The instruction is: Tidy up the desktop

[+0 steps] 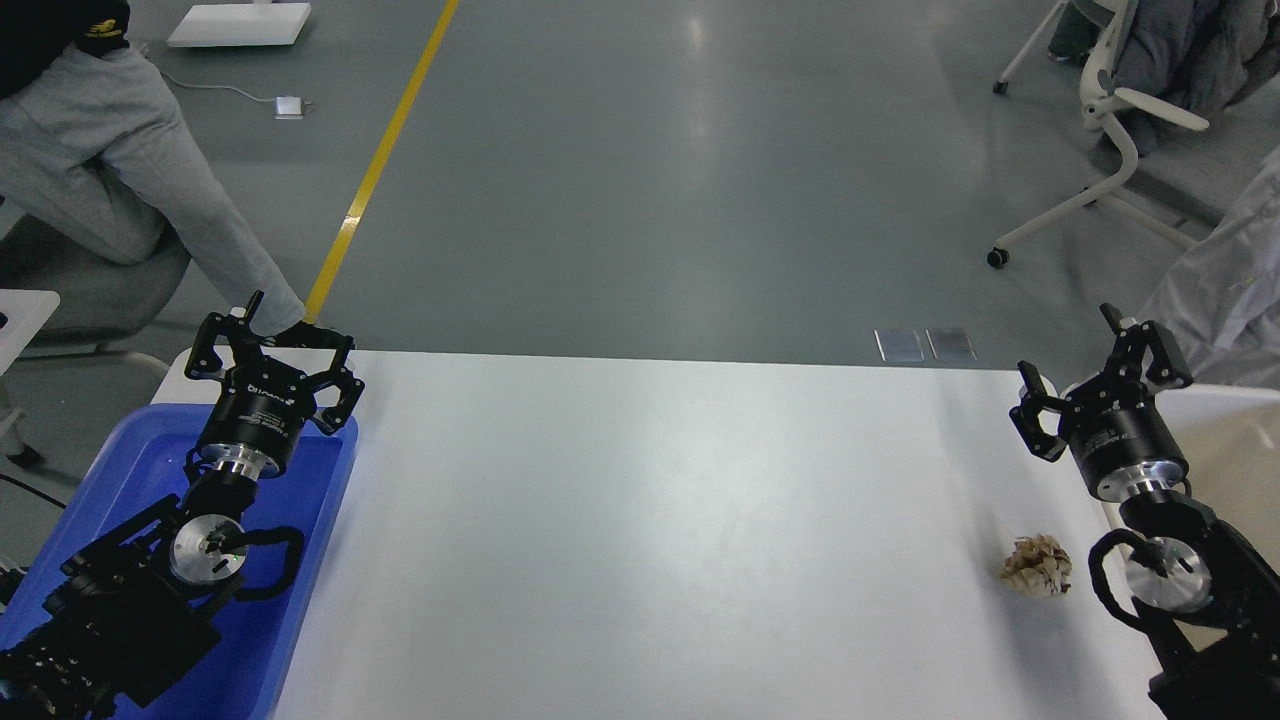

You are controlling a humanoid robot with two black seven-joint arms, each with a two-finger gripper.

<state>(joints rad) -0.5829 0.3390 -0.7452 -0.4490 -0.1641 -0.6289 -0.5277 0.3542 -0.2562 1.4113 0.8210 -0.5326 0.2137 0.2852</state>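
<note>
**One crumpled scrap left, and the right arm is the closer one**

The desktop point(640, 520) fills the lower middle of the frame, bare except for a small crumpled, brownish wad of paper point(1038, 567) lying near its right edge, toward the lower right. The wad is roughly round, with no clear long axis, so the angle of approach should matter little.

The right gripper point(1090, 370) hovers above and slightly right of the wad in the frame, near it; its fingers are spread apart and hold nothing. To reach the wad it would probably have to come back toward the lower edge of the frame and down.

The left gripper point(272, 340), also spread wide and empty, sits at the far left over the upper end of the blue tray point(330, 500), well apart from the wad.

A white-rimmed beige bin point(1225, 440) shows at the right edge, just beside the right arm, and looks like the likely destination.
</note>
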